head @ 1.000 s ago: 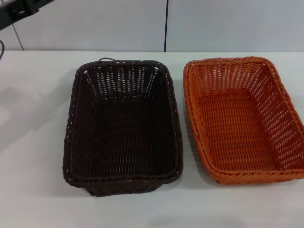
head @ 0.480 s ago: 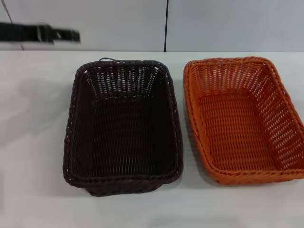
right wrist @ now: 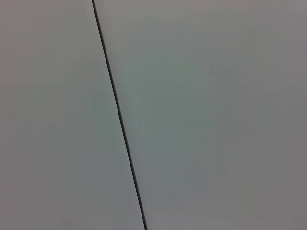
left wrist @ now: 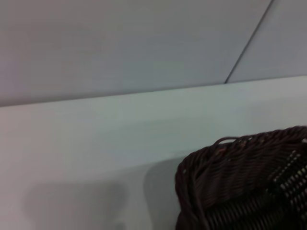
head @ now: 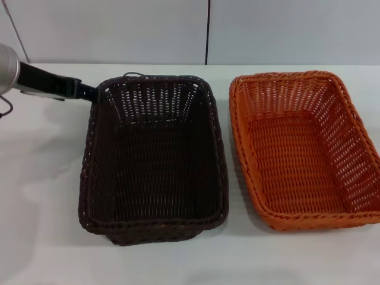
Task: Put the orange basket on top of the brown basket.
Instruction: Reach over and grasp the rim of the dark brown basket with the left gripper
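- My left gripper (head: 83,91) is reaching beside the dark brown woven rectangular basket's (head: 153,157) far left corner; its finger state is impossible to tell.
- The bright orange woven rectangular basket (head: 303,148) is sitting just right of it on the white table (head: 41,196), its near right edge cut off.

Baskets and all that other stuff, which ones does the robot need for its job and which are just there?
Needed:
- orange basket, to be stacked on
- brown basket, to be lifted
- left gripper, by the brown basket's far left corner

Just there:
- white table
- wall
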Action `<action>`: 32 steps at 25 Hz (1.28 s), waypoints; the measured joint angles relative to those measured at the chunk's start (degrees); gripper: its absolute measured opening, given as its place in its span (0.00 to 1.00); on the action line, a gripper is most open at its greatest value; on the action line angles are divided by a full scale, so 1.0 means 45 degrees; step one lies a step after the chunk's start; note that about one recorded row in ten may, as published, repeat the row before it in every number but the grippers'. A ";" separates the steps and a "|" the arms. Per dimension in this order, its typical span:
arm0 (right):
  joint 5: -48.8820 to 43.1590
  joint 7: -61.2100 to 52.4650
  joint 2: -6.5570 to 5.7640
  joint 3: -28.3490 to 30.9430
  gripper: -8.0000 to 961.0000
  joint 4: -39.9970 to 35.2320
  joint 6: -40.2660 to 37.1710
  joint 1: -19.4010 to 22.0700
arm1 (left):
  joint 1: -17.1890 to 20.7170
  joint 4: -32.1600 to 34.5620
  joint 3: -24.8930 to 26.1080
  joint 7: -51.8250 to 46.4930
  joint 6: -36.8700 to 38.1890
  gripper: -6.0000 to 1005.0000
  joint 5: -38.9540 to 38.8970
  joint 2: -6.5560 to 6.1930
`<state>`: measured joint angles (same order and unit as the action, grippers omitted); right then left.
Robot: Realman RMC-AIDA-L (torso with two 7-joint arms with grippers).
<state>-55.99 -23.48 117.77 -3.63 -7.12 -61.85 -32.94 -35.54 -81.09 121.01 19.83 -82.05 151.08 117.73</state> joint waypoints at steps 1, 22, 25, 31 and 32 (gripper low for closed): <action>0.0000 0.0000 0.0000 0.0000 0.65 0.0000 0.0000 0.0000 | 0.0000 0.0000 0.0000 0.0000 0.0000 0.86 0.0000 0.0000; 0.0000 0.0004 0.0041 0.0144 0.65 0.0089 -0.0005 -0.0084 | 0.0161 0.2395 -0.0881 -0.0250 0.0558 0.78 0.0201 0.0059; 0.0000 0.0004 0.0069 0.0144 0.65 0.0111 -0.0006 -0.0084 | 0.0037 0.3065 -0.1402 -0.0283 0.0778 0.76 0.0191 0.0064; 0.0000 0.0004 0.0074 0.0143 0.65 0.0128 0.0034 -0.0096 | 0.0080 0.2995 -0.1516 -0.0274 0.0780 0.71 0.0184 0.0068; -0.0001 0.0004 0.0075 0.0144 0.64 0.0134 0.0068 -0.0097 | 0.0099 0.2973 -0.1518 -0.0262 0.0779 0.70 0.0175 0.0067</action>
<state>-55.99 -23.46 118.10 -2.98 -6.51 -61.54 -33.37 -35.10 -67.71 114.18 18.65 -78.55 151.87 118.03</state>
